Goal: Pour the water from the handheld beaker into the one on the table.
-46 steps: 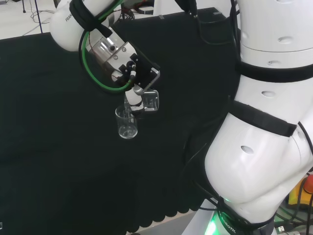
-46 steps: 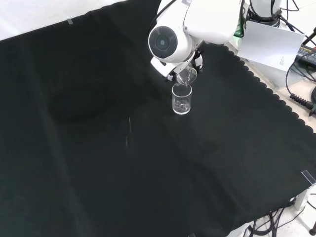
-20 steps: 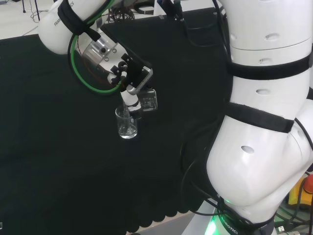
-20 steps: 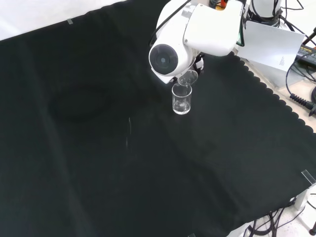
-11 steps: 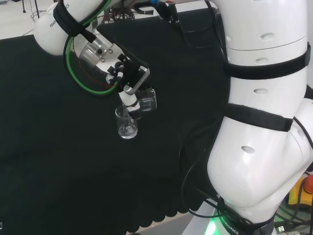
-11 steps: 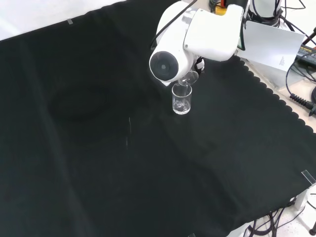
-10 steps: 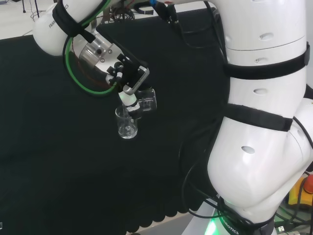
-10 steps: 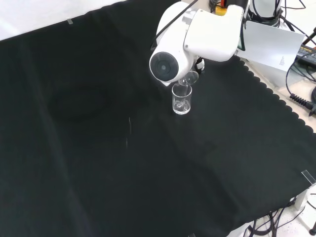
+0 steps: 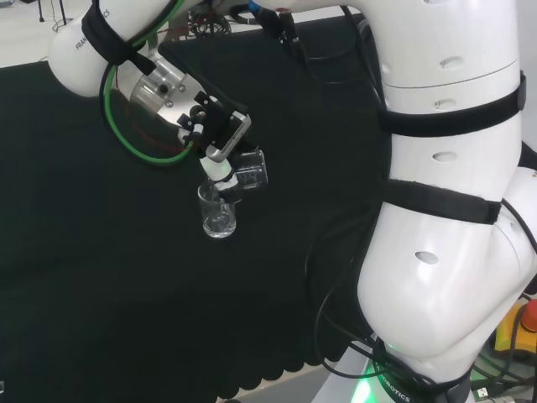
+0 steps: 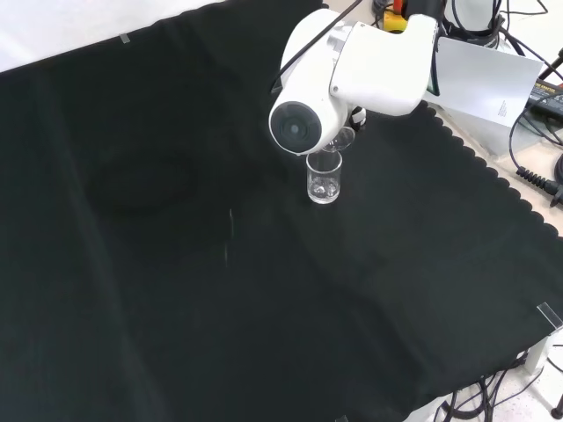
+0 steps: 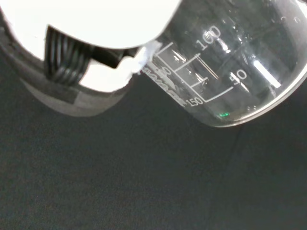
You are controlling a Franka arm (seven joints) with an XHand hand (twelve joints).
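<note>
A clear beaker (image 9: 218,211) stands upright on the black cloth; the front view shows it (image 10: 324,180) just below the arm's link. My hand (image 9: 220,138) is shut on a second clear beaker (image 9: 251,172), which is tilted with its rim down over the standing one's mouth. That held beaker (image 10: 337,139) peeks out from behind the white link in the front view. Up close in the wrist view, the held beaker (image 11: 230,62) lies tipped with its printed scale showing, and a white finger (image 11: 103,72) rests against its wall. How much water either beaker holds cannot be told.
The arm's big white links (image 9: 453,210) stand at the head view's right. A white link with a round grey cap (image 10: 303,126) covers most of the hand in the front view. The cloth's scalloped edge (image 10: 493,176) runs along the front view's right, with cables and a white box beyond.
The arm's upper link and wrist have shifted a little left in the head view and the held beaker has tipped slightly further. The standing beaker has not moved.
</note>
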